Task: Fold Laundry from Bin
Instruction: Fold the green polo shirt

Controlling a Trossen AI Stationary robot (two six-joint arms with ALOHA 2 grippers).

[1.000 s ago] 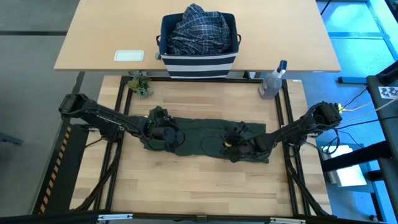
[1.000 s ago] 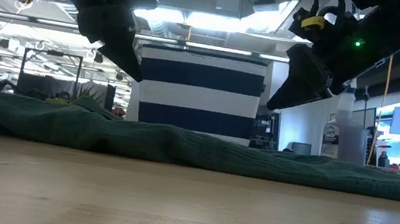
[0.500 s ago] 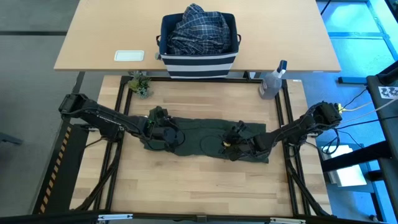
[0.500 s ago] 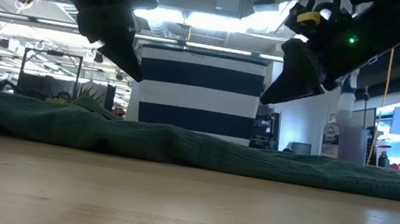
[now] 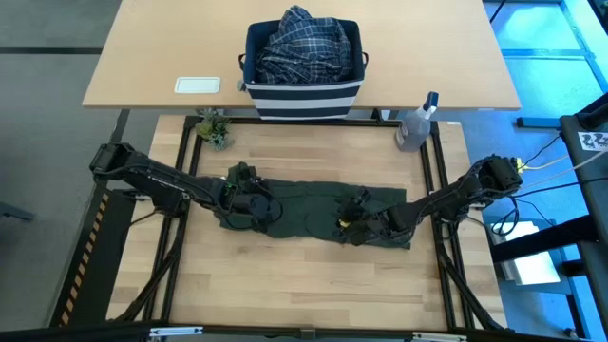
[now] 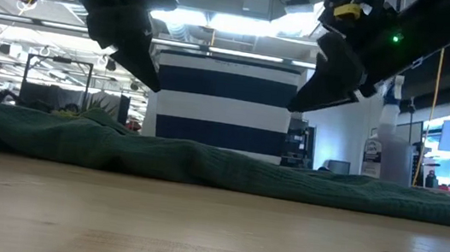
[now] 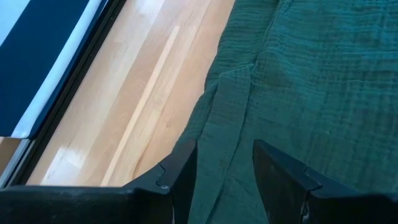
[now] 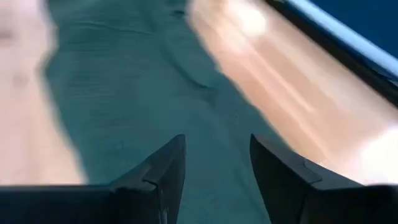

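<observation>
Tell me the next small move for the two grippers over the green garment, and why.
Probably lower both and pinch the cloth. The green garment lies folded in a long strip on the table, and the left gripper and right gripper hover above it with fingers apart, holding nothing, so the next fold needs a grip first.

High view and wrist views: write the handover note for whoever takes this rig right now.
Left gripper: open, over the left end of the green garment, holding nothing.
Right gripper: open, above the garment's right part, also holding nothing.
Garment lies in a long strip across the work table, folded lengthwise.
Plaid shirt sits in the bin on the far table.
Done: one garment out. Left: finish folding it, then the rest.
</observation>
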